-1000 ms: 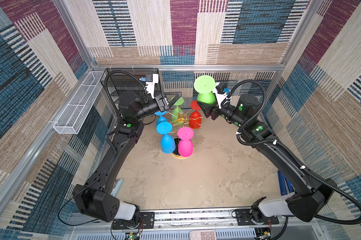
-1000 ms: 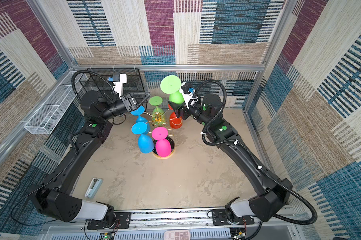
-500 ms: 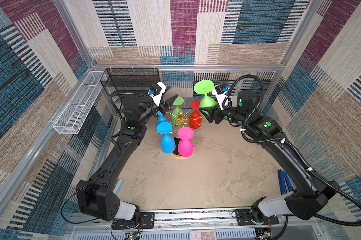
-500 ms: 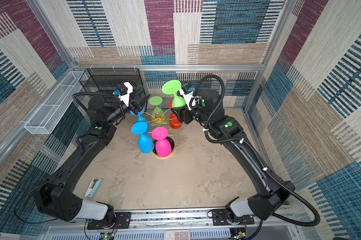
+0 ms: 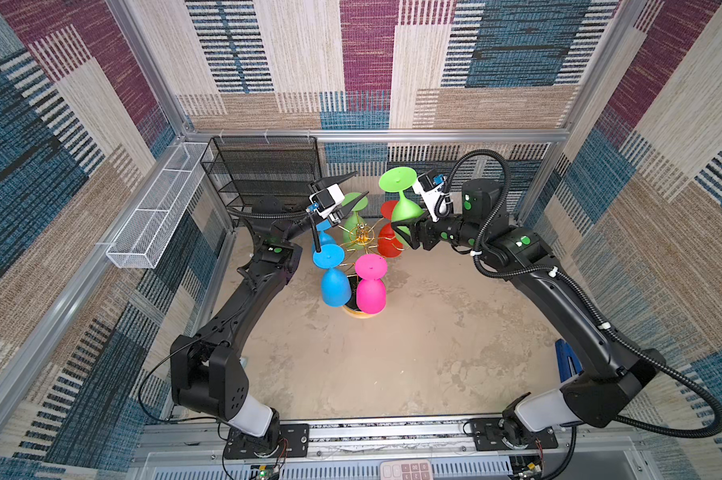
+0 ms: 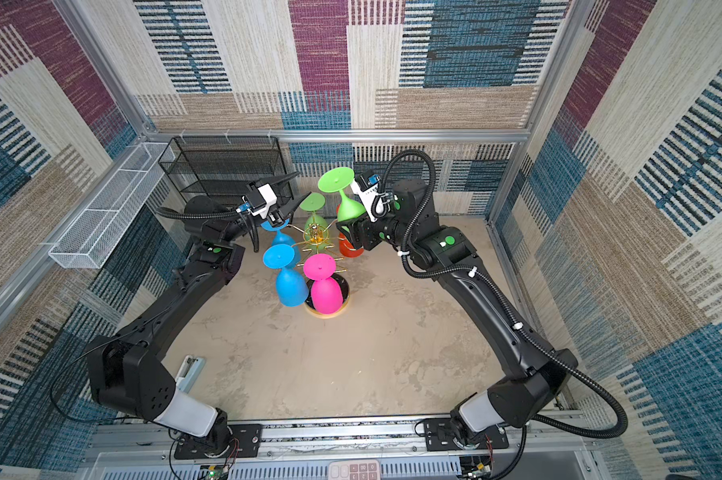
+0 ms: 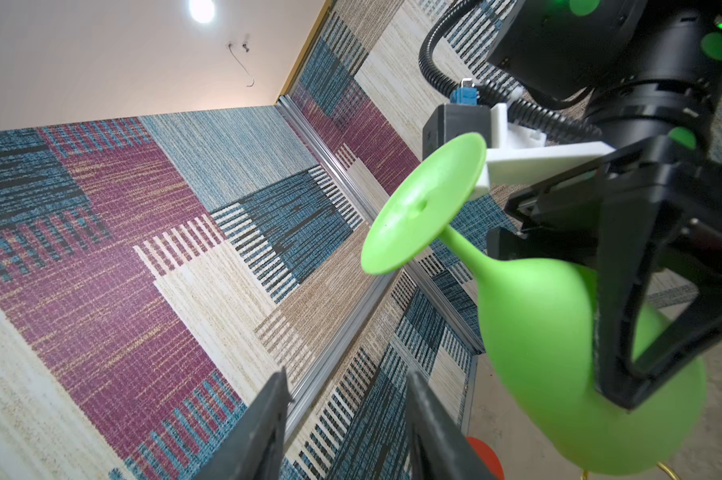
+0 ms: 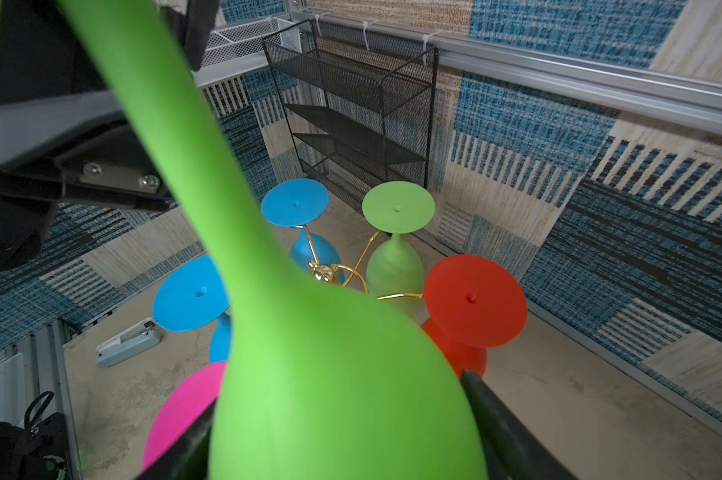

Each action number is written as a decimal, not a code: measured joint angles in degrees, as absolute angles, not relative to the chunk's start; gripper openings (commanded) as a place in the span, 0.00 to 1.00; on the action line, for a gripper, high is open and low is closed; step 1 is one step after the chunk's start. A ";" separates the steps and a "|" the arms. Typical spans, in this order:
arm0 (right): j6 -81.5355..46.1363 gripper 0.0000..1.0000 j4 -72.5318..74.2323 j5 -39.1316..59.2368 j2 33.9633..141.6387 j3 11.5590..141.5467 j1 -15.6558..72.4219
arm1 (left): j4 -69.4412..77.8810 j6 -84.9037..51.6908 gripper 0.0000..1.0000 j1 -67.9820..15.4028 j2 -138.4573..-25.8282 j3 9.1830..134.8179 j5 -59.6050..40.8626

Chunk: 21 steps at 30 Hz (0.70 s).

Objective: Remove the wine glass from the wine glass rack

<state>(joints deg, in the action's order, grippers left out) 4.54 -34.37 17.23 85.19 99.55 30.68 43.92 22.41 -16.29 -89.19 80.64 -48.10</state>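
the right tool [image 5: 407, 232] grips the green wine glass [image 5: 404, 210] by its bowl, foot up, seemingly free of the wine glass rack [image 5: 359, 237]. the left tool [image 5: 361, 183] gapes empty over the rack's left side, leaving room.

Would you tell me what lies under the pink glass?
The rack's round base lies below the pink glass: its gold rim and some black top show. That glass and the blue glass beside it cover the rest.
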 measured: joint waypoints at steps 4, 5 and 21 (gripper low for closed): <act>4.14 0.35 -34.63 18.63 86.74 100.68 30.79 | 43.97 23.77 0.45 -16.82 -89.49 80.90 -49.93; 4.10 0.34 -34.70 18.94 87.11 101.08 30.83 | 43.97 23.94 0.45 -16.95 -89.58 80.93 -50.00; 3.36 0.32 -38.02 21.04 90.83 103.88 32.62 | 44.73 24.71 0.39 -17.58 -90.54 81.89 -53.23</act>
<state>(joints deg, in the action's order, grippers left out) 3.36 -38.02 21.04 90.83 103.88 32.62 44.73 24.71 -17.58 -90.54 81.89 -53.23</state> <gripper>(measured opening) 0.754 0.389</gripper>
